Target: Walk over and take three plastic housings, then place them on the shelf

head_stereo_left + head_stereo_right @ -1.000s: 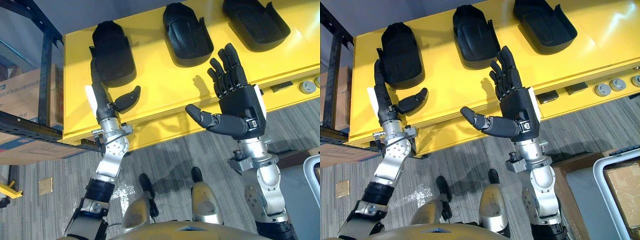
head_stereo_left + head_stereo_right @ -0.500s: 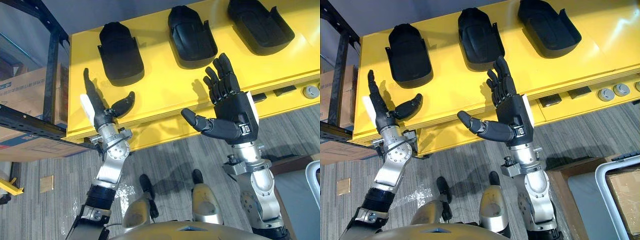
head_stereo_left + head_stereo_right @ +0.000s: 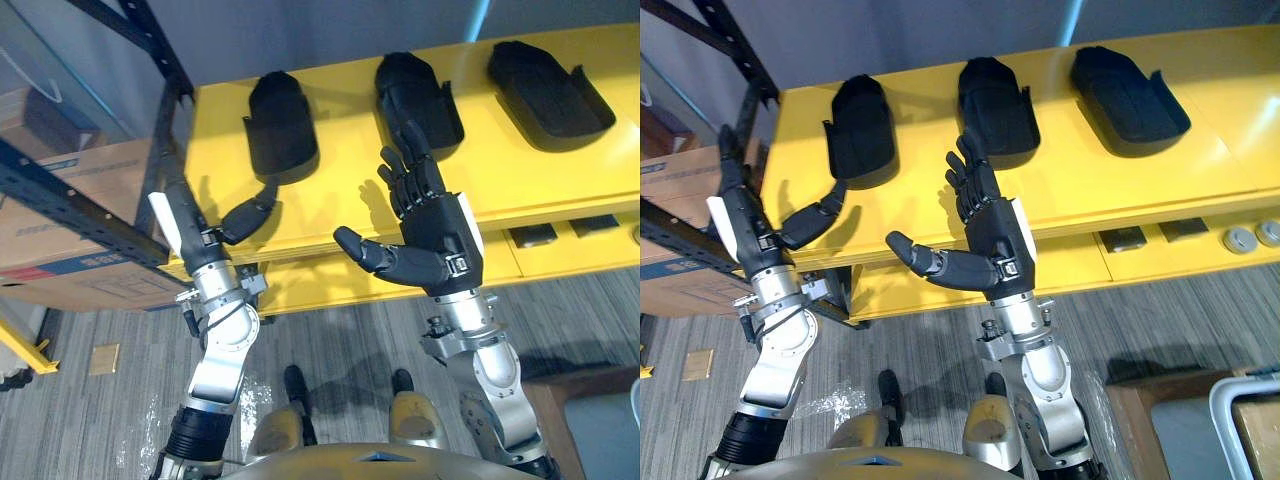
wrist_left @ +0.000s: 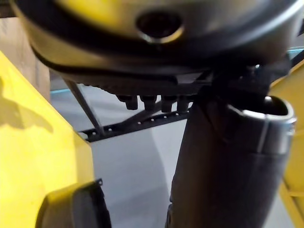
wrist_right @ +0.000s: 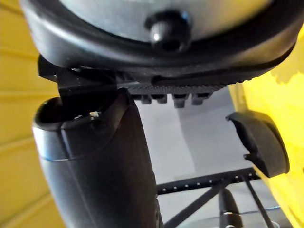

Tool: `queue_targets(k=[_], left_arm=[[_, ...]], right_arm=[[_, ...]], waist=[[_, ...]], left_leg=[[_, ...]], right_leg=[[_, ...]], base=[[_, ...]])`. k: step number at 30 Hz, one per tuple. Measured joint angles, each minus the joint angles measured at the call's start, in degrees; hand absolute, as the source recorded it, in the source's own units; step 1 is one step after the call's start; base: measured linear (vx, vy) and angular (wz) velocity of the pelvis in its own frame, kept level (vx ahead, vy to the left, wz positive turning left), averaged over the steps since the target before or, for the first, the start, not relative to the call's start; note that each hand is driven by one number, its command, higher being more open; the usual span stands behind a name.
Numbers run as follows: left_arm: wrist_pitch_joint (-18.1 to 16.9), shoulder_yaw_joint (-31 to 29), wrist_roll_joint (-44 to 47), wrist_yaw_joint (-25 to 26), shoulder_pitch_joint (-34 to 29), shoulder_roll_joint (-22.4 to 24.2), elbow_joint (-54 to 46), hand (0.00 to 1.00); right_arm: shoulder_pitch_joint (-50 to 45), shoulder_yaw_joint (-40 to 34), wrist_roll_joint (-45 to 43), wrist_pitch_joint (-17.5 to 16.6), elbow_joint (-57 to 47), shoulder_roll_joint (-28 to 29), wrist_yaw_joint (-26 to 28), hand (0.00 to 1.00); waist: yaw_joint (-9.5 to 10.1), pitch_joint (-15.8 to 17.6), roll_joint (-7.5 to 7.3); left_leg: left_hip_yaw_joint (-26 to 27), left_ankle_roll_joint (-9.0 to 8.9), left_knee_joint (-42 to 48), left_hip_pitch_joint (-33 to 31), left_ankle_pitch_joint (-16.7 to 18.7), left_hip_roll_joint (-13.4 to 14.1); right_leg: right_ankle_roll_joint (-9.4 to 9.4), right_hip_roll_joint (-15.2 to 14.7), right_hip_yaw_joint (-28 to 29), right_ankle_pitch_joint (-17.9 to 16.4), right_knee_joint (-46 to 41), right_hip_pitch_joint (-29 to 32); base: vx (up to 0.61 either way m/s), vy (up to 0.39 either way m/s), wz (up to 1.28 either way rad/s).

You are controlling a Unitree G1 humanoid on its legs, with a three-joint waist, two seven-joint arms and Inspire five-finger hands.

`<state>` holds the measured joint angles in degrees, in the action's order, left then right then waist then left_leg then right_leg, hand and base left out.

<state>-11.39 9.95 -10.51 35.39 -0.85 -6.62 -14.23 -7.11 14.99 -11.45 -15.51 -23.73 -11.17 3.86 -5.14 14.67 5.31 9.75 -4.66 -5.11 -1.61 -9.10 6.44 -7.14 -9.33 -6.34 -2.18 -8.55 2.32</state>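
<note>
A yellow counter (image 3: 1120, 180) stands on grey carpet (image 3: 1160, 320); a cardboard box (image 3: 110, 175) sits beside its left end; two round metal discs (image 3: 1237, 239) lie on its lower ledge.

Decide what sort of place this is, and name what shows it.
Probably a warehouse or factory workshop: three black plastic housings lie in a row on a yellow work table, and dark steel shelving with a cardboard box stands at the robot's left.
</note>
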Motion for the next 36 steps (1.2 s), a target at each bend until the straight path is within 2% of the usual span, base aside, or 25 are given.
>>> queue_targets(k=[3, 6, 10, 12, 16, 18, 25, 30, 36], left_arm=[[-2.6, 2.8, 7.2, -6.5, -1.1, 0.0, -0.5, 1.0], [-2.8, 5.0, 10.7, -9.9, -2.8, 0.0, -1.0, 1.0], [-2.8, 4.9, 14.7, -12.5, -4.5, -0.1, -1.0, 1.0], [-3.0, 5.0, 16.2, -14.0, -4.5, -0.1, -1.0, 1.0], [-5.4, 5.0, 19.2, -16.6, -6.9, -0.2, -3.6, 1.0], [-6.4, 5.1, 19.2, -17.5, -6.8, -0.2, -4.6, 1.0], [-7.2, 4.9, 20.4, -19.2, -6.8, -0.5, -6.1, 1.0], [-7.2, 4.9, 22.1, -23.4, -6.8, -0.7, -6.1, 1.0], [-7.2, 4.9, 22.2, -24.3, -6.6, -0.7, -6.1, 1.0]], right_arm=[[4.4, 1.6, 0.1, 1.5, 5.4, 0.0, -3.2, 1.0], [6.9, 1.3, 2.0, 2.9, 10.3, 0.3, -7.1, 1.0], [9.8, 1.1, 4.1, 3.9, 15.4, 0.6, -12.1, 1.0], [11.3, 0.2, 5.1, 4.3, 18.1, 0.8, -14.2, 1.0], [14.9, -1.5, 11.2, 4.9, 22.7, 1.1, -19.8, 1.0], [15.3, -2.5, 11.2, 4.9, 23.1, 1.3, -21.0, 1.0], [18.2, -3.6, 11.1, 4.9, 26.9, 2.0, -19.9, 1.0], [21.0, -3.8, 10.4, 5.1, 31.2, 1.9, -16.7, 1.0], [23.8, -3.8, 8.5, 5.1, 33.8, 1.9, -14.9, 1.0]], waist=[[0.47, -0.8, -0.12], [1.89, -1.1, -0.23], [2.48, -1.4, -0.35], [3.41, -1.4, -0.36], [4.45, -1.4, -0.41], [4.8, -1.4, -0.41], [5.05, -1.4, -0.53], [5.4, -1.1, -0.95], [5.73, -1.0, -1.08]], left_leg=[[-1.6, -0.12, 0.0, -0.1, -0.2, 0.0], [-2.5, -0.01, 0.0, -0.4, -0.4, 0.0], [-4.5, 0.01, 0.0, -1.7, -1.3, 0.0], [-5.1, 0.03, 0.0, -2.1, -1.6, 0.0], [-6.6, -0.06, 0.0, -2.3, -1.9, 0.0], [-7.1, -0.12, 0.0, -2.7, -1.9, 0.0], [-8.0, -0.49, 0.0, -3.7, -2.3, 0.0], [-8.4, -0.47, 0.0, -4.2, -2.6, 0.0], [-8.5, -0.47, 0.0, -4.5, -2.7, 0.0]], right_leg=[[-0.26, 0.0, -1.8, 0.1, 1.3, -1.5], [-0.24, 0.1, -2.8, 0.2, 1.8, -2.0], [0.34, 0.4, -4.7, 1.0, 2.7, -2.6], [0.41, 0.4, -5.4, 1.0, 2.8, -2.6], [0.54, 0.5, -6.6, 1.0, 2.8, -3.3], [0.61, 0.5, -7.2, 0.9, 2.8, -3.3], [0.81, 0.6, -8.1, 0.8, 2.5, -2.7], [0.8, 0.6, -8.3, 0.8, 2.1, -2.2], [1.03, 0.6, -8.3, 0.6, 1.4, -1.6]], base=[[-0.03, -0.003, 0.24], [-0.02, -0.01, 0.17], [0.01, -0.016, 0.26], [0.01, -0.02, 0.18], [0.0, -0.02, 0.15], [-0.03, -0.019, 0.15], [-0.04, -0.015, 0.06], [-0.01, -0.015, 0.02], [0.0, -0.017, 0.01]])
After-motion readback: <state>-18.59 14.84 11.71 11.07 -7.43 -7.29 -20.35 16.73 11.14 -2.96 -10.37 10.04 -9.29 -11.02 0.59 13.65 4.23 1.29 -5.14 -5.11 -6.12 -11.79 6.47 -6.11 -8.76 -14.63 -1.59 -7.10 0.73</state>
